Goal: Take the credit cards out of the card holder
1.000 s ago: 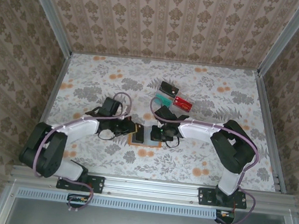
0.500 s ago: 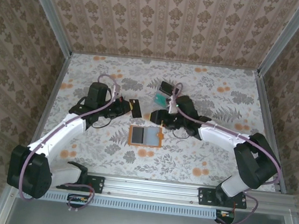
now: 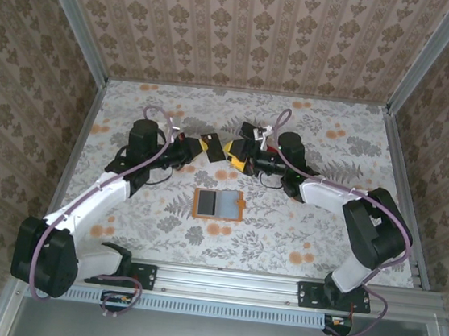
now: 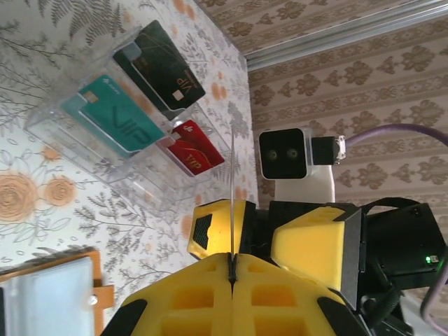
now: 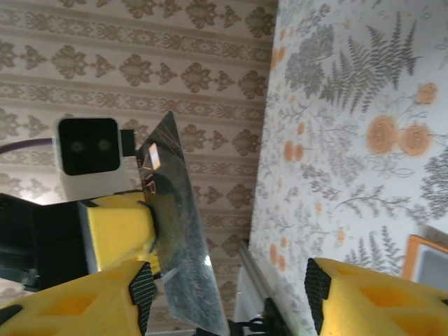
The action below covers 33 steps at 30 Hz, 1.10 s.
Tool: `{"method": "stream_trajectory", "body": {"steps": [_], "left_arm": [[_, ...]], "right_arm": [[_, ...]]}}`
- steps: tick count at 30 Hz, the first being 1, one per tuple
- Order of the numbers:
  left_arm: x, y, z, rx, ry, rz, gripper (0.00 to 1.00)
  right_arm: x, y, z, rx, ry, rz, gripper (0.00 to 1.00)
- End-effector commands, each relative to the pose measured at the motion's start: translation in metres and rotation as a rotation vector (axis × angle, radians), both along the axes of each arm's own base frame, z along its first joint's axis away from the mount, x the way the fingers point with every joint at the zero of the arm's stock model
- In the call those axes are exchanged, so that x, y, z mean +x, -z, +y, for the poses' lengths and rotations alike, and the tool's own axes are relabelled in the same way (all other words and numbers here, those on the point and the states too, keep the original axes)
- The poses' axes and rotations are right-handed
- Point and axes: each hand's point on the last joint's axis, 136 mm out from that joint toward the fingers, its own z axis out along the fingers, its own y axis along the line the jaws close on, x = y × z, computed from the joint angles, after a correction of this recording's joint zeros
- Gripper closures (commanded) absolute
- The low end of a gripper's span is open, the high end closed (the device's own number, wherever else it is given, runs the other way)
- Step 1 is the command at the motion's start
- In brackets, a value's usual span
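Both arms have swung up and away from the holder [image 3: 217, 204] toward the far side of the table [image 3: 299, 225], and the right fingers [image 3: 237, 154], nearly shut a moment ago, are now spread.

Nearest, at lower centre of the top view, the holder lies open and flat on the table with nothing touching it. Its grey clear pocket faces up, and I cannot tell whether a card is left inside.

Above it, at mid-frame, the two arms meet nose to nose. The left fingers [image 4: 241, 287] are clenched on the edge of a dark card [image 5: 178, 238], held nearly flat in the air. The right fingers stand released on either side of that card, not closed on it. It looks like a handover that is set up but not made.

Farther back, a clear tray [image 4: 133, 178] holds a teal card [image 4: 115, 119], a black card [image 4: 159, 66] and a red card [image 4: 192, 148], each in its own slot.

So three cards are out and stowed, and a fourth is out but in the air. What seems left is to pass it across, put it down by the others, and check the holder's pockets.
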Motion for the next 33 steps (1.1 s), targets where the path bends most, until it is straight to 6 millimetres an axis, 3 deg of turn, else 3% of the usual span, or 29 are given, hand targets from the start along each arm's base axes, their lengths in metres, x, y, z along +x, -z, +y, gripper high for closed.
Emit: {"method": "stream_trajectory", "body": {"steps": [1, 5, 20, 23, 27, 33], "left_arm": [[-0.002, -0.019, -0.006, -0.084, 0.021, -0.019, 1.0], [-0.001, -0.023, -0.006, -0.099, 0.023, -0.021, 1.0], [-0.001, -0.007, -0.005, -0.08, 0.02, 0.039, 1.0], [-0.004, 0.004, 0.003, -0.004, -0.002, 0.062, 0.74], [-0.003, 0.038, 0.031, 0.205, -0.106, 0.104, 0.37], [-0.013, 0.077, 0.076, 0.416, -0.2, 0.155, 0.11]], "right_arm": [[-0.005, -0.039, 0.01, 0.091, -0.052, -0.061, 0.43], [-0.005, -0.047, 0.011, 0.12, -0.056, -0.049, 0.6], [-0.008, -0.051, 0.006, 0.092, -0.042, -0.116, 0.97], [-0.011, -0.05, 0.002, 0.038, -0.047, -0.169, 1.0], [-0.011, -0.044, -0.013, -0.131, -0.018, -0.246, 1.0], [0.0, -0.04, -0.068, -0.534, 0.077, -0.443, 1.0]]}}
